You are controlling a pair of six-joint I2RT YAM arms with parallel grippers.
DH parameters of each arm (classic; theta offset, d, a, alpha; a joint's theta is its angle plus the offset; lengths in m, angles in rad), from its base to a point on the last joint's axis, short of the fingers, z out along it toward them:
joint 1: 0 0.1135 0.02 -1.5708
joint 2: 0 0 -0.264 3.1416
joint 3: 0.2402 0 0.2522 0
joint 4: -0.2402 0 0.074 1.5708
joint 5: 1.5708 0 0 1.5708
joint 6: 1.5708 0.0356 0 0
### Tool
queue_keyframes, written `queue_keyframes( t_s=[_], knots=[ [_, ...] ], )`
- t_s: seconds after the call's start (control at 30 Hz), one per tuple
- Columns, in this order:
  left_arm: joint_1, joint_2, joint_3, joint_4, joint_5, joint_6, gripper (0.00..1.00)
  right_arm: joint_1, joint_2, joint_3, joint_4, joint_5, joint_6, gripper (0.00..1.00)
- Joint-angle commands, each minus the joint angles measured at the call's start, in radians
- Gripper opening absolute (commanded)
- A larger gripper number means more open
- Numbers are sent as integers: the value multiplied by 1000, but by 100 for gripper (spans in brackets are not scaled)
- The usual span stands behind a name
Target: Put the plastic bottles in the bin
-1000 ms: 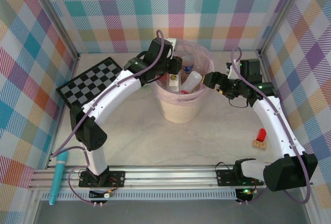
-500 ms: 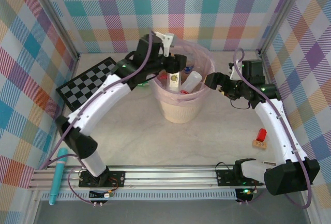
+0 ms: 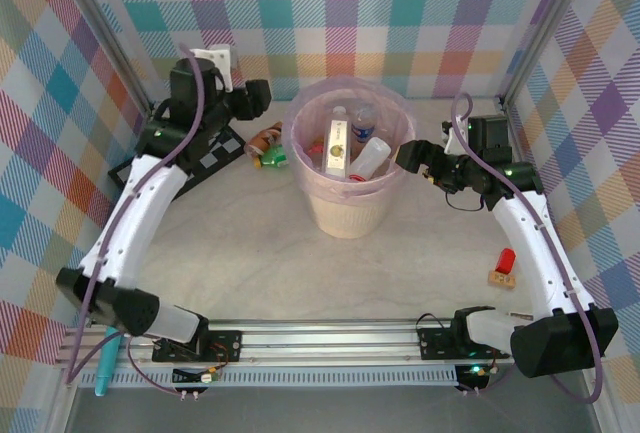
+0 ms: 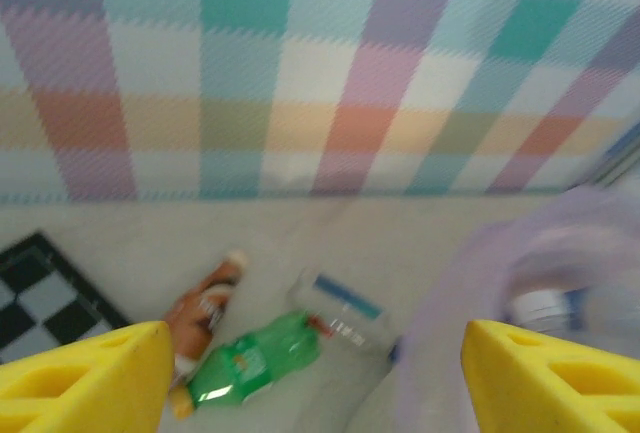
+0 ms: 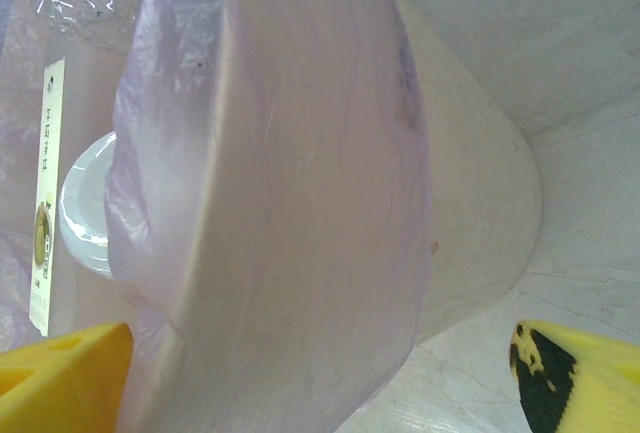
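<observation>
The right gripper [image 3: 408, 159] was held just beside the bin [image 3: 350, 215], jaws wide, nothing gripped. Several bottles [image 3: 338, 148] were seen inside it. A green bottle [image 4: 255, 361], an amber bottle [image 4: 205, 303] and a clear bottle [image 4: 345, 305] were seen lying on the table [image 3: 260, 243] to its left. Farther back, the left gripper [image 3: 252, 99] was held wide, empty.

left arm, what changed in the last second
The left gripper let go of the tall labelled bottle, which now stands in the bin. It then swung back and left, away from the bin, to near the checkerboard, jaws open. The right gripper stayed open beside the bin's right rim, and the red block did not move.
</observation>
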State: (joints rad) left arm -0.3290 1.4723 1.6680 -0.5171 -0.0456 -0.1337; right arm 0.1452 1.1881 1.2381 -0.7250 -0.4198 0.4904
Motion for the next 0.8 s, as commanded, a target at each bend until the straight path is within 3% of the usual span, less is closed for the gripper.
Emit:
queue_keyframes(
  t_s=[0.0, 0.17, 0.47, 0.77],
  knots=[
    [25, 97, -33, 49, -11, 18, 78, 4, -11, 6, -9, -32, 8, 96],
    [50, 319, 55, 76, -28, 45, 85, 4, -14, -3, -4, -53, 12, 96],
    [77, 729, 408, -97, -47, 103, 91, 4, -48, -25, -13, -66, 11, 96],
    [97, 981, 669, -257, -86, 149, 94, 6, -56, -41, -34, -72, -10, 96]
  ],
)
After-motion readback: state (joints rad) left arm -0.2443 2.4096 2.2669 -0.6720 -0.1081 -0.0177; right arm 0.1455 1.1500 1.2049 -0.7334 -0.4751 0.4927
